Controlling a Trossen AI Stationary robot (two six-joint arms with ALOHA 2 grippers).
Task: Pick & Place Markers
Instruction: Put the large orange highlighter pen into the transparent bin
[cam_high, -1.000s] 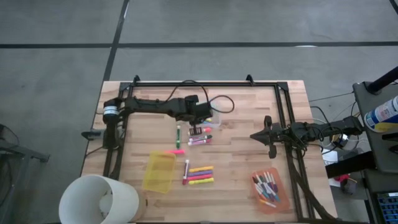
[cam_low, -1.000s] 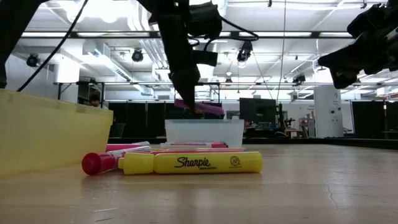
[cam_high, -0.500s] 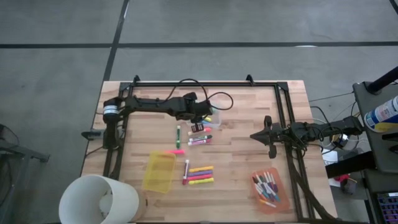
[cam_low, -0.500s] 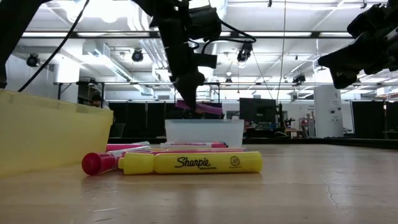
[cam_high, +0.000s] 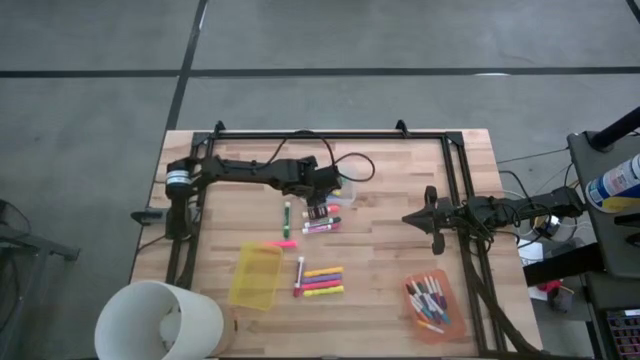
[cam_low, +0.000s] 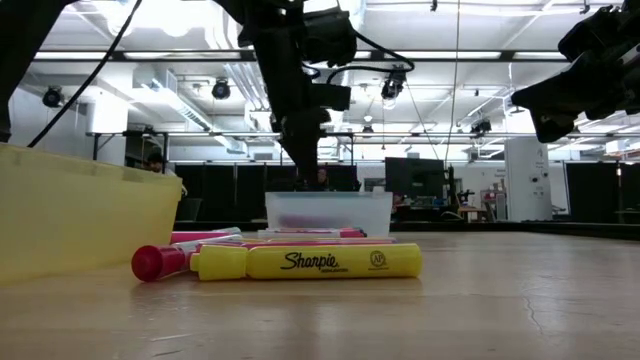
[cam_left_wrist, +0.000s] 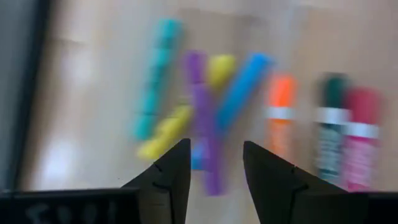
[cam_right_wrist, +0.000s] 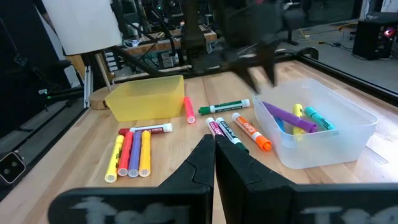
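Left gripper (cam_high: 322, 190) hovers over the clear rectangular plastic bin (cam_right_wrist: 323, 134) at mid-table, toward the back; fingers parted, nothing between them. In the left wrist view the two dark fingers (cam_left_wrist: 171, 171) frame blurred markers lying below: a purple marker (cam_left_wrist: 202, 118) crossing blue and yellow ones, with a teal one apart to the left.

Bin contents, right wrist view: long purple marker (cam_right_wrist: 287, 116) lying aslant, with a yellow and a teal marker beside it against the far wall.

On the wooden table (cam_high: 390, 260), just beside the bin on its near side: a short row of white-barrelled markers (cam_right_wrist: 236, 134) with pink, green and orange caps, plus one green marker (cam_high: 287, 215) lying apart to the left of the row.

Further toward the front edge: single pink marker (cam_high: 283, 243) touching the back rim of the yellow rectangular plastic bin (cam_high: 256, 276); right of that bin, a cluster of four highlighters (cam_high: 320, 281), yellow, pink and purple, side by side. The low view shows a yellow Sharpie highlighter (cam_low: 305, 262) nearest the camera, with a pink one behind.

Orange rectangular plastic bin (cam_high: 433, 305) at the front right corner, full of thin white markers.

Right gripper (cam_high: 428, 219) waits well apart at the right side, raised above the table, fingers closed together and empty.

A white cylindrical bucket (cam_high: 160, 322) stands off the table's front left corner.
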